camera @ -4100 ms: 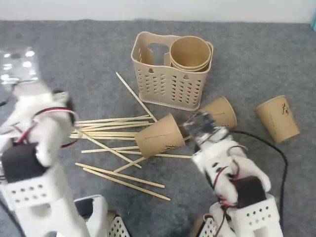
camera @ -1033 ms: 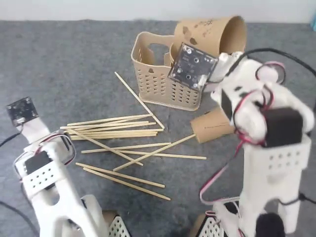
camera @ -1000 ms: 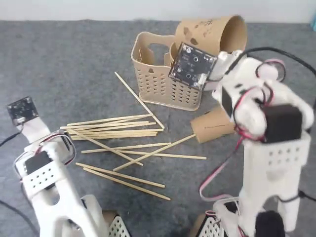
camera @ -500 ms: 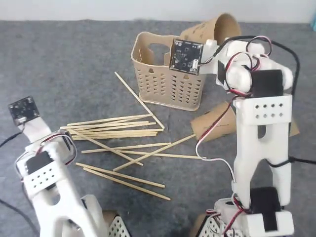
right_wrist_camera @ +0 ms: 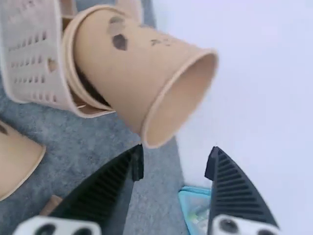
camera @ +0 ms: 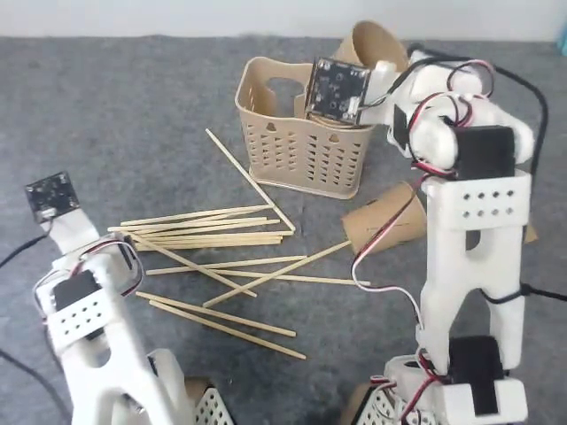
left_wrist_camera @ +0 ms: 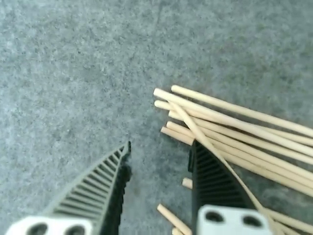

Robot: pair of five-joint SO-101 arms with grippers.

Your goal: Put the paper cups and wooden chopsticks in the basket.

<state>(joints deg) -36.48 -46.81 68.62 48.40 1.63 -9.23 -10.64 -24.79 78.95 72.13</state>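
When you read the high view from the left, note the left arm (camera: pixel 80 301) folded low at the near edge of the grey surface (camera: pixel 124 97). The left tool (left_wrist_camera: pixel 159 152) is half open and grips nothing. One finger sits among the stick ends, and the other is over bare surface. The chopsticks (camera: pixel 208 235) (left_wrist_camera: pixel 234 132) are pale wood and lie on the surface. Most form a rough parallel bundle, several cross it, and one runs to the foot of the basket (camera: pixel 292 150).

The basket stands upright, beige and perforated. Its right-hand compartment holds nested cups (right_wrist_camera: pixel 73 88). A tilted cup (camera: pixel 372 44) (right_wrist_camera: pixel 142 68) leans out of that stack, mouth outward. A further cup (camera: pixel 385 220) lies on its side in front of the basket.

The right arm (camera: pixel 474 221) stands tall, with its wrist bent over the basket's right end. The right tool (right_wrist_camera: pixel 176 156) is open and empty, and the tilted cup's rim is just beside one finger tip.
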